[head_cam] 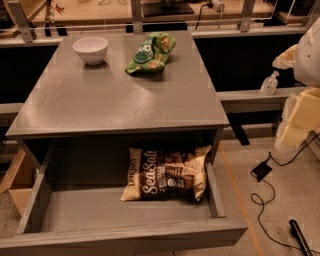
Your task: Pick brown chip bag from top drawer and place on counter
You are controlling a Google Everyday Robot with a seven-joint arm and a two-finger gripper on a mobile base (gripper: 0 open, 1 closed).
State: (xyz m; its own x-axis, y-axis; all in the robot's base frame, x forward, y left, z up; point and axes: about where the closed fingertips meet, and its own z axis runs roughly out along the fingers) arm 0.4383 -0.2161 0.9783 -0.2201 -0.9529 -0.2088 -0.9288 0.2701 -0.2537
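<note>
The brown chip bag [167,174] lies flat in the open top drawer [125,212], toward its back right, with the "Sea Salt" lettering facing up. The drawer is pulled out below the counter [120,95]. My gripper [299,120] shows as pale cream shapes at the right edge of the view, beside the counter's right side, up and to the right of the bag and well apart from it. The white arm [310,50] sits above it. Nothing shows in the gripper.
A white bowl [90,49] and a green chip bag [150,52] sit at the back of the counter. A pale wooden bench [150,12] runs behind. A sanitizer bottle [270,83] stands on a ledge at right. Black cables [265,195] lie on the floor.
</note>
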